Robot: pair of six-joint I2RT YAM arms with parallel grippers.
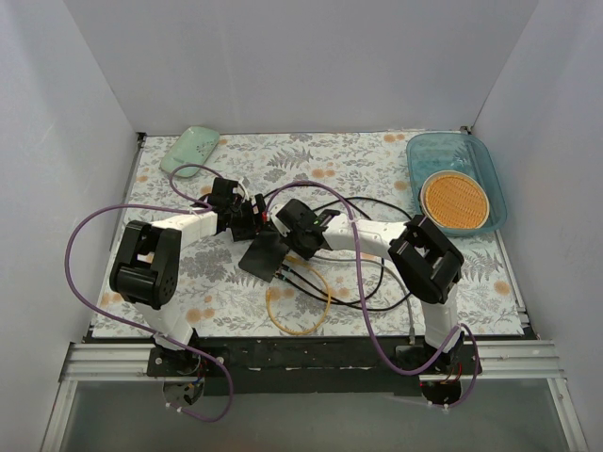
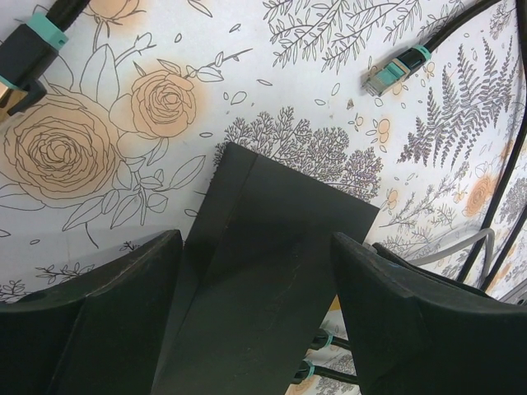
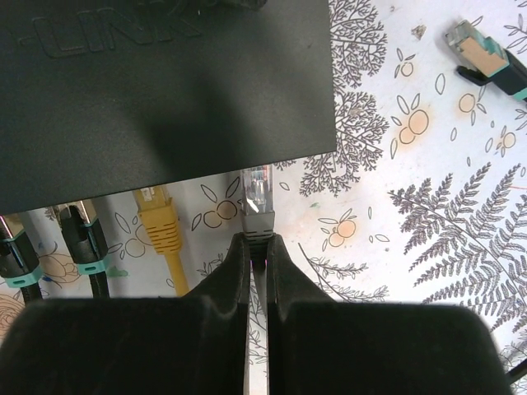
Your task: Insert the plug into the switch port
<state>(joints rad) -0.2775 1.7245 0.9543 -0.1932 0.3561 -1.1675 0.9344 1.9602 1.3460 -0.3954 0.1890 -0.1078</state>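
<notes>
Your right gripper [image 3: 259, 240] clenches the plug [image 3: 257, 193] at the switch [image 3: 165, 90] edge, your left gripper [image 2: 257, 240] grasps the switch, and any skew could jam it short of seating.

In my right wrist view the switch [image 3: 165, 90] runs off the top and left edges. Its sockets hide under its near edge, so I cannot tell if the grey plug [image 3: 257, 193] pinched in my right gripper [image 3: 258, 243] has entered one. Held in my left gripper [image 2: 255, 247], the switch's lower end leaves the frame. From above, the plug is too small to find.
</notes>
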